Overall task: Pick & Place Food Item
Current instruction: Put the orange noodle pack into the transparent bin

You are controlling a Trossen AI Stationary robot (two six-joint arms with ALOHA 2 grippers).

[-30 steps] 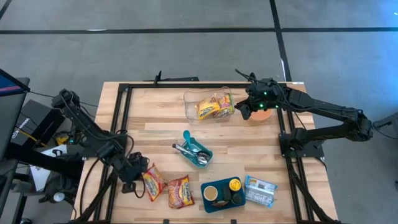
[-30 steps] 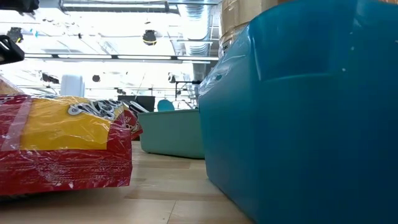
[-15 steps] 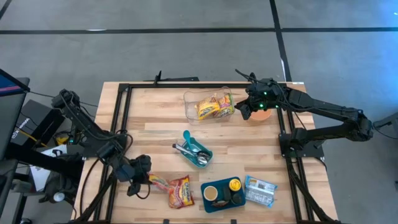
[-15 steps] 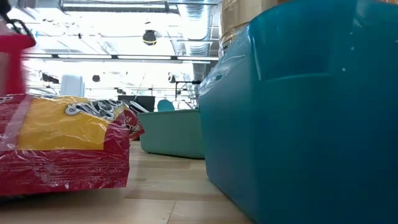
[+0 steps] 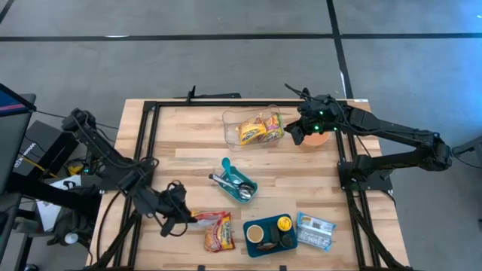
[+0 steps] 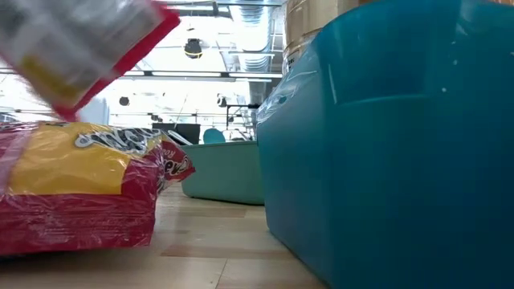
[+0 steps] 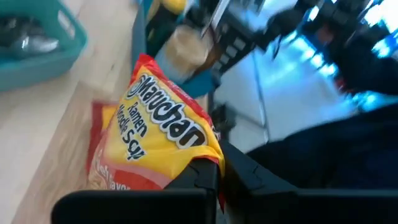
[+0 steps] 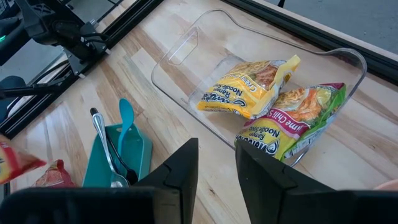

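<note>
My left gripper point(image 5: 186, 217) is near the table's near left and is shut on a red-and-yellow ramen packet point(image 5: 200, 218). The packet shows edge-on from above and high up in the low view point(image 6: 80, 44). A second red ramen packet point(image 5: 218, 232) lies flat on the wood just right of it. A clear container point(image 5: 254, 126) at the far middle holds two more packets, one yellow point(image 8: 249, 87) and one green-edged point(image 8: 292, 118). My right gripper point(image 5: 292, 134) is open and empty beside the container's right end. My left gripper pinches the packet at one edge point(image 7: 186, 163) between its two fingers point(image 7: 205, 180). It comes roughly level from the table's left. The packet sticks out beyond the fingers toward the right, turned on edge and lifted clear of the table.
A teal basket with spoons point(image 5: 239, 184) stands at the table's middle. A blue tray with a cup and a yellow item point(image 5: 269, 233) and a blue-white packet point(image 5: 315, 230) are at the near right. An orange object point(image 5: 320, 139) lies by the right arm.
My left gripper has moved toward the table's right with the ramen packet. The packet was already in my grip a second ago. It is now turned on edge, lifted clear, and next to the second packet.
</note>
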